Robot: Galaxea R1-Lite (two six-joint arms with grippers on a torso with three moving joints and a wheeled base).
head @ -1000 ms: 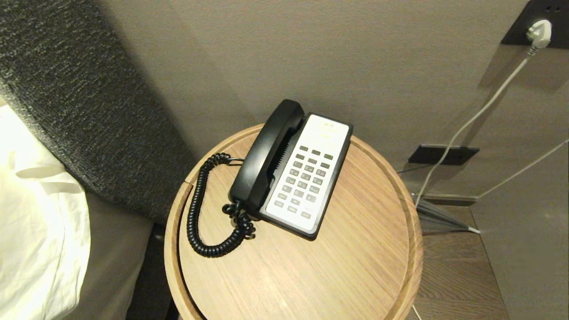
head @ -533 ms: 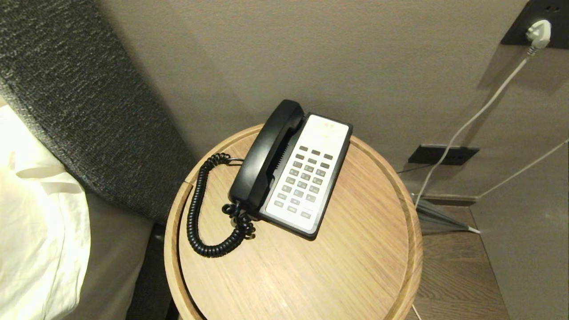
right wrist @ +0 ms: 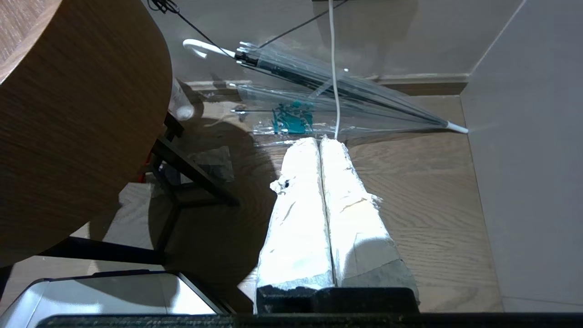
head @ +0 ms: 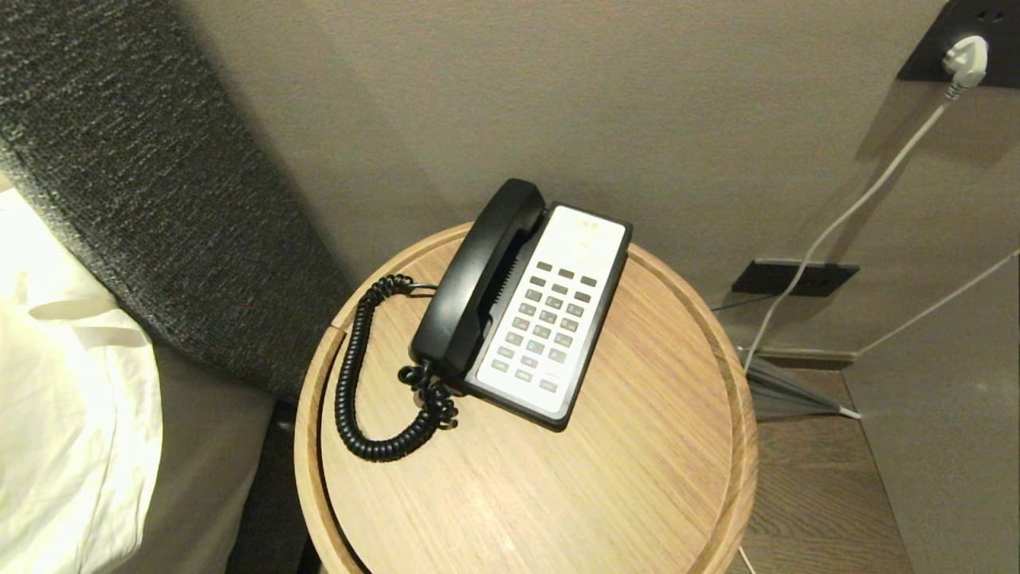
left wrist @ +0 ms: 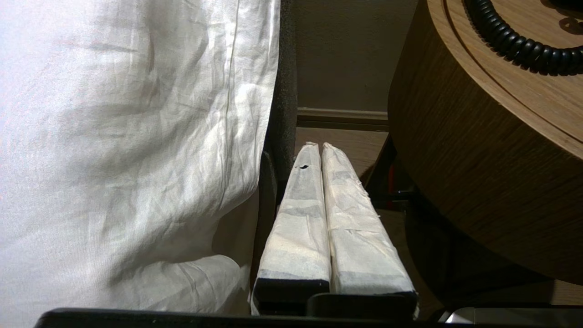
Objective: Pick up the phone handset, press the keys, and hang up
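The black phone handset (head: 476, 279) lies in its cradle along the left side of the black-and-white phone base (head: 550, 319), whose grey keys (head: 546, 323) face up. Its black coiled cord (head: 358, 383) loops over the round wooden table (head: 637, 478), and part of the cord (left wrist: 514, 41) shows in the left wrist view. Neither arm appears in the head view. My left gripper (left wrist: 319, 146) hangs low beside the table's side, shut and empty. My right gripper (right wrist: 319, 140) is low over the wooden floor to the table's right, shut and empty.
A white bed sheet (left wrist: 127, 146) and a dark padded headboard (head: 143, 183) stand left of the table. On the floor to the right lies a clear umbrella (right wrist: 328, 86), with a white cable (right wrist: 334, 68) hanging from a wall plug (head: 966, 60).
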